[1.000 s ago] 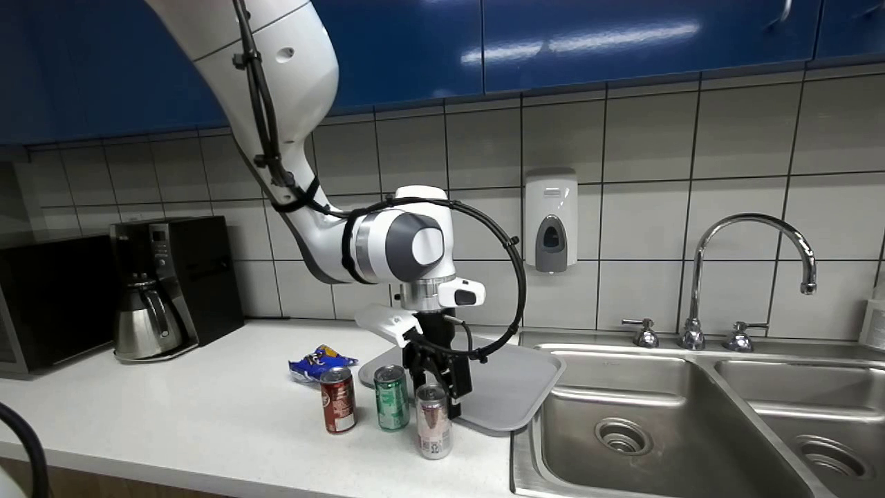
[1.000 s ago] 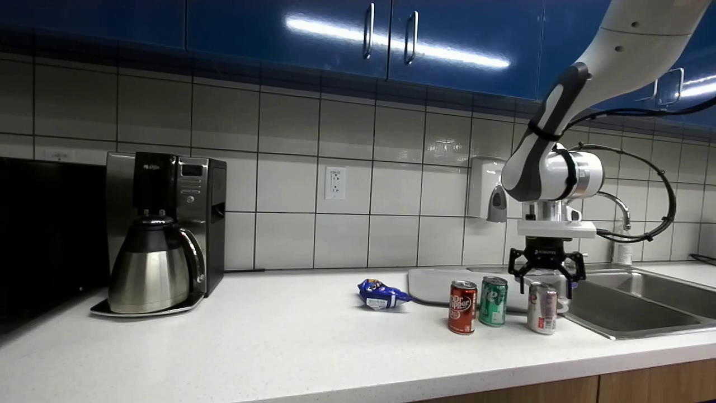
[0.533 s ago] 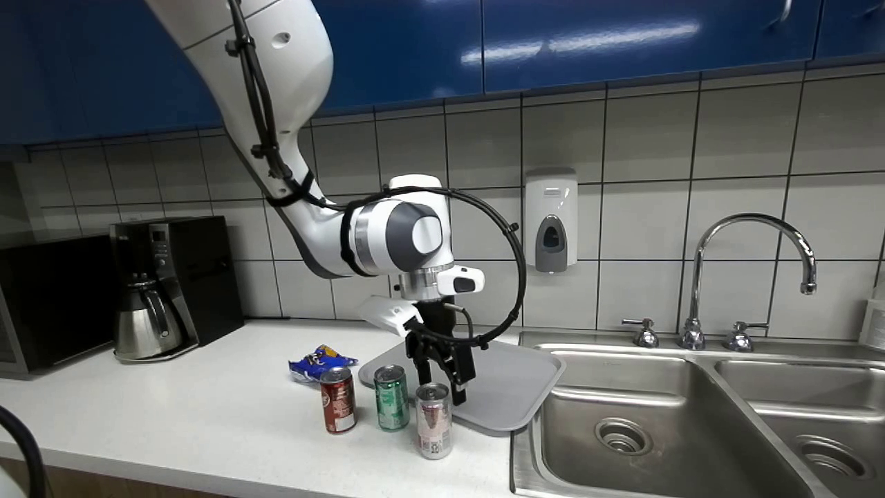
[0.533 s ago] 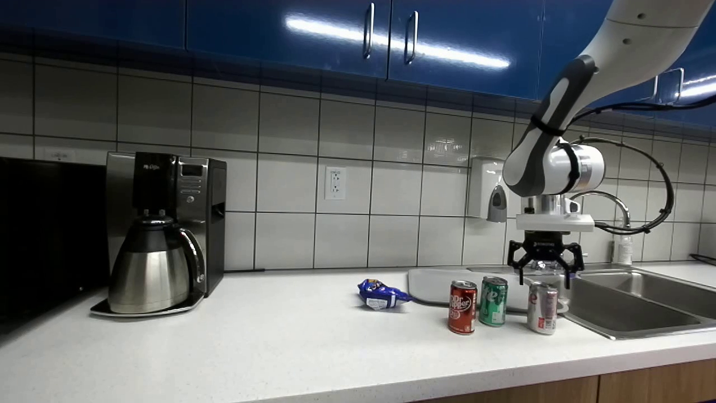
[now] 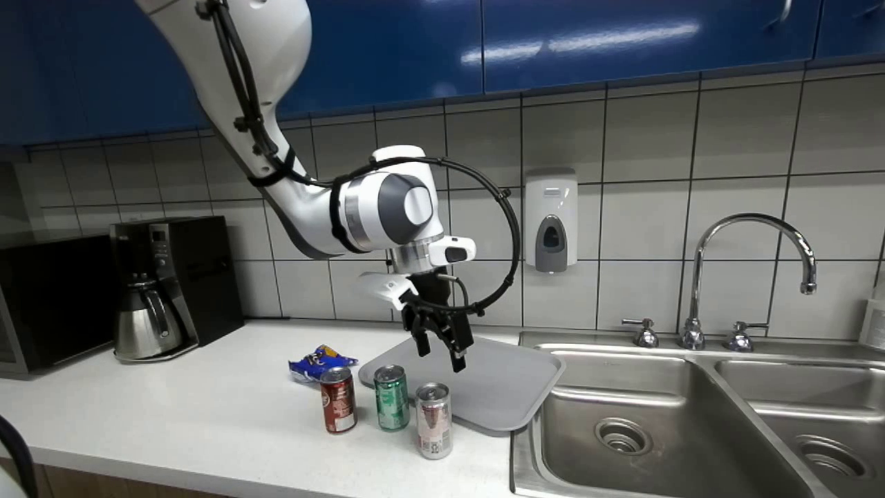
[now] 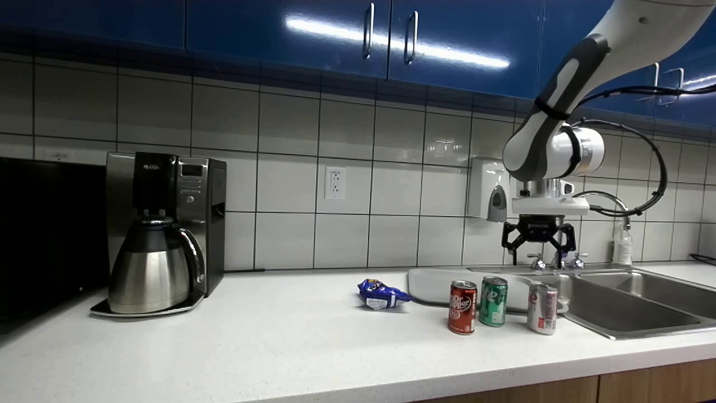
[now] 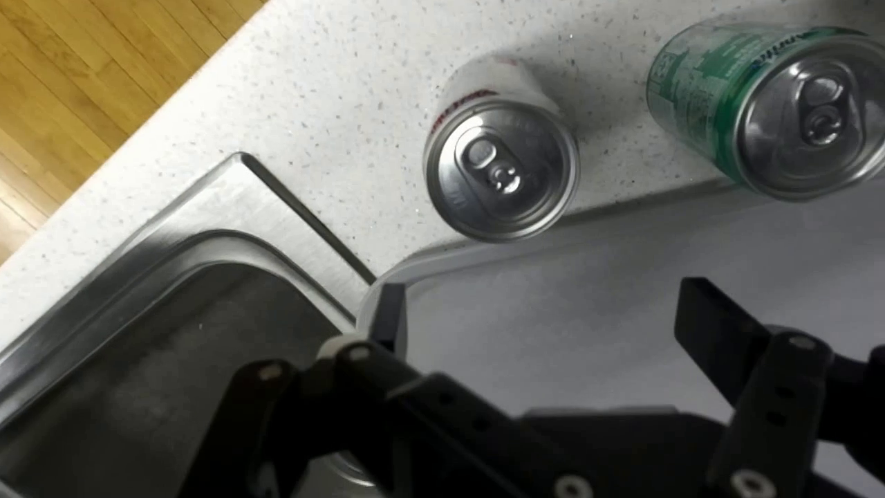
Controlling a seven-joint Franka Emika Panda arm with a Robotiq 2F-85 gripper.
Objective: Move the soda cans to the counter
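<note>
The end effector [image 7: 543,304] was released, its fingers [image 7: 719,335] spread wide with nothing between them, and it hung in the air over the grey tray [image 5: 511,384]. The silver can [image 6: 542,309] stood below and ahead of it, nearest of the three; the green can [image 6: 494,302] stood lower than it too, farther off to the side, and the red can [image 6: 462,308] farthest out, past the green one. All three were upright on the tabletop [image 6: 279,336], off the tray and apart from one another, so the placing seemed done, with only getting the end effector clear left. The next move most likely called for a rise without any grasp, minding the silver can, the likeliest to be knocked. The cans were short; the red one carried white Dr Pepper lettering, and in the wrist view the green and silver ones showed shiny lids with flat ring tabs.
</note>
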